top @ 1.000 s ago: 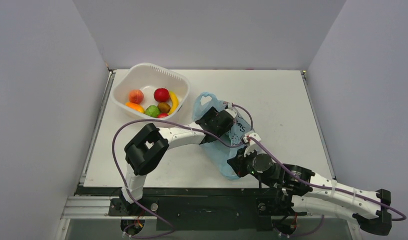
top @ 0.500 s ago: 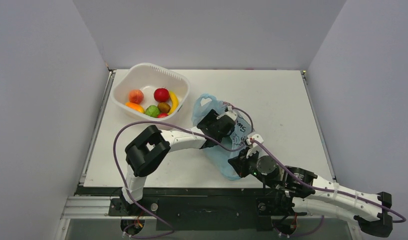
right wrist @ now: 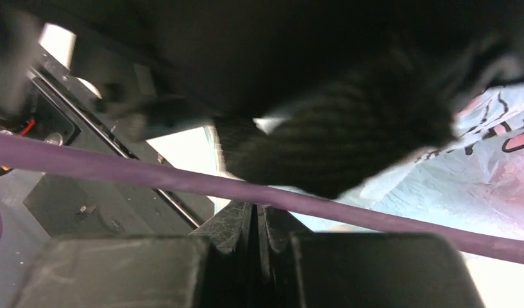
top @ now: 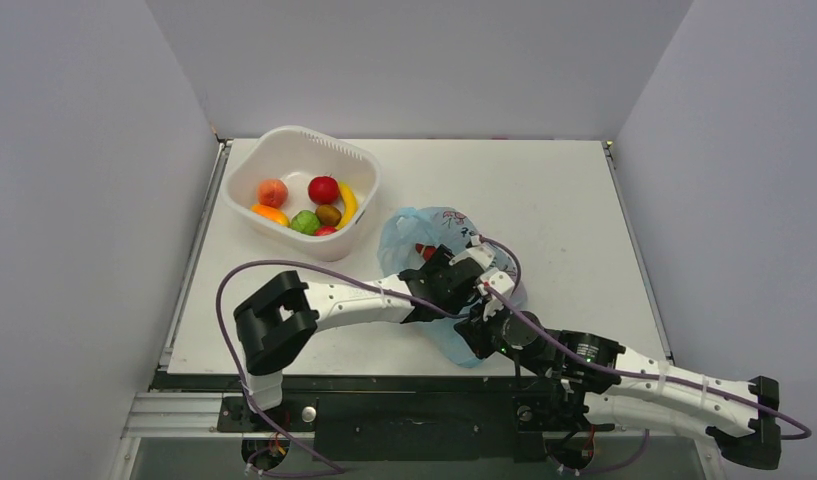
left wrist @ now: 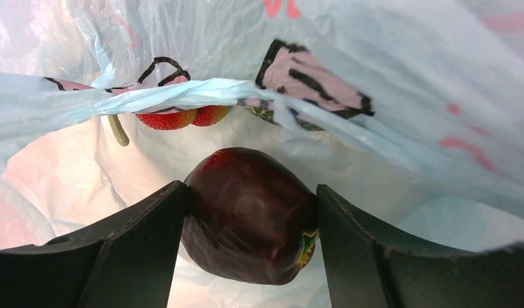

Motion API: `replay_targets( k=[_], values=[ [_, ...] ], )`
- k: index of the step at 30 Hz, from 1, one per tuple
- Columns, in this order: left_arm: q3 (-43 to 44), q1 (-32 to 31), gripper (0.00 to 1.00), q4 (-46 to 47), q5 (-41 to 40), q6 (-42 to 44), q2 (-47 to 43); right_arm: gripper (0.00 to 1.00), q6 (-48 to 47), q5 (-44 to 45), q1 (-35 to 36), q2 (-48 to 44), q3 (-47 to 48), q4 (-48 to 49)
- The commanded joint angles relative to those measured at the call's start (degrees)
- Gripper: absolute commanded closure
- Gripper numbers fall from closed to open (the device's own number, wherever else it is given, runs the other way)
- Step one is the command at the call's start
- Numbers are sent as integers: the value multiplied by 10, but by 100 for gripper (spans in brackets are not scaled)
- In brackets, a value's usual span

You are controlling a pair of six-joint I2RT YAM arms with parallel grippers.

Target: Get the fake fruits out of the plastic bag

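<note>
The left gripper (left wrist: 249, 196), deep inside the plastic bag (left wrist: 400, 90), pinches a dark red fake fruit (left wrist: 246, 237) between its fingers, so the step in hand looks like extraction. The next move calls for lifting it out through the bag's mouth without snagging film. Just beyond the fingertips, red-orange balls (left wrist: 182, 118) lie half hidden behind a fold. The right gripper (right wrist: 258, 221) is pressed together beside the bag; I cannot tell whether it has film between its fingers.

The white table (top: 554, 200) carries 2 things: a white tub (top: 300, 131) and the plastic bag (top: 397, 240).

From above the plastic bag (top: 439, 232) hides the left gripper's fingers and the dark fruit (left wrist: 246, 192) they hold, a fold of it half covers two red fruits (left wrist: 182, 119), and blur smears the upper right wrist view.
</note>
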Motion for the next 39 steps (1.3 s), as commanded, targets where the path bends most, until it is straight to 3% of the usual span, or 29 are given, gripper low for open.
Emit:
replay_targets(
  k=[1,12,22,25,28,34,39],
  values=[
    [-12,-16,92,-17,24,-51,-65,100,-13,12,2,-4,18,-11],
    [-90,-19,92,-13,62,-99,-235,100,11,58,2,-70,13,-46],
    [-206,10,92,116,188,-139,-450,100,11,82,2,-78,-6,-28],
    [-213,61,92,114,209,-127,-520,100,4,78,-1,-67,-8,-18],
    [-193,164,92,77,256,-106,-543,100,1,71,-4,-68,-9,-14],
    [-46,361,98,-2,317,-39,-457,100,1,72,-5,-79,-14,-11],
    [19,473,100,46,338,-36,-356,100,4,75,-5,-65,-12,-10]
  ],
)
